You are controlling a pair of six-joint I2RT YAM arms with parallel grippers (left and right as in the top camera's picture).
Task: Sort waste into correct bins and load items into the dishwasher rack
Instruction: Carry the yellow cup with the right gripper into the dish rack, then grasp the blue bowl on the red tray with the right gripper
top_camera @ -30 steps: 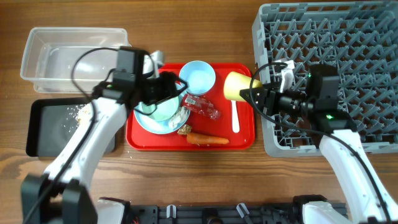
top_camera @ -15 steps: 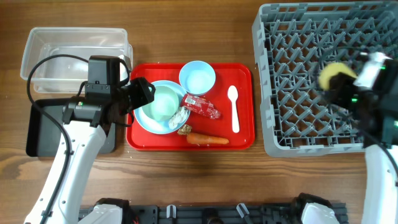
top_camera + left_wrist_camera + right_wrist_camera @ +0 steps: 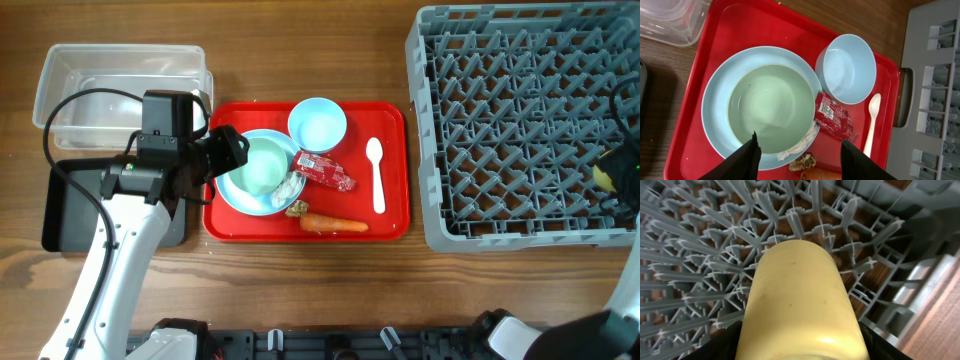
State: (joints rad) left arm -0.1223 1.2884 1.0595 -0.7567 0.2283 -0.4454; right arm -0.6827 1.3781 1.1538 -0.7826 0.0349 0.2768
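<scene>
My left gripper (image 3: 226, 150) is open and empty above the left part of the red tray. In the left wrist view it (image 3: 800, 160) hangs over the pale green bowl (image 3: 772, 107), which sits in the light blue plate (image 3: 715, 125). The tissue (image 3: 800, 145), a brown scrap (image 3: 802, 161) and the carrot (image 3: 335, 224) lie by the plate's near rim. The red wrapper (image 3: 835, 120), light blue bowl (image 3: 850, 67) and white spoon (image 3: 871, 125) lie beside them. My right gripper (image 3: 800, 345) is shut on the yellow cup (image 3: 800, 305) above the grey rack (image 3: 715, 255), at its right edge (image 3: 606, 177).
The clear tub (image 3: 120, 85) stands at the back left. The black tray (image 3: 75, 205) lies in front of it, partly under my left arm. The red tray (image 3: 390, 225) is in the middle. The rack (image 3: 520, 120) fills the right side.
My right gripper has carried the yellow cup from the tray's right edge across the rack to its right side. My left gripper pulled back left off the bowl, then stayed still.
</scene>
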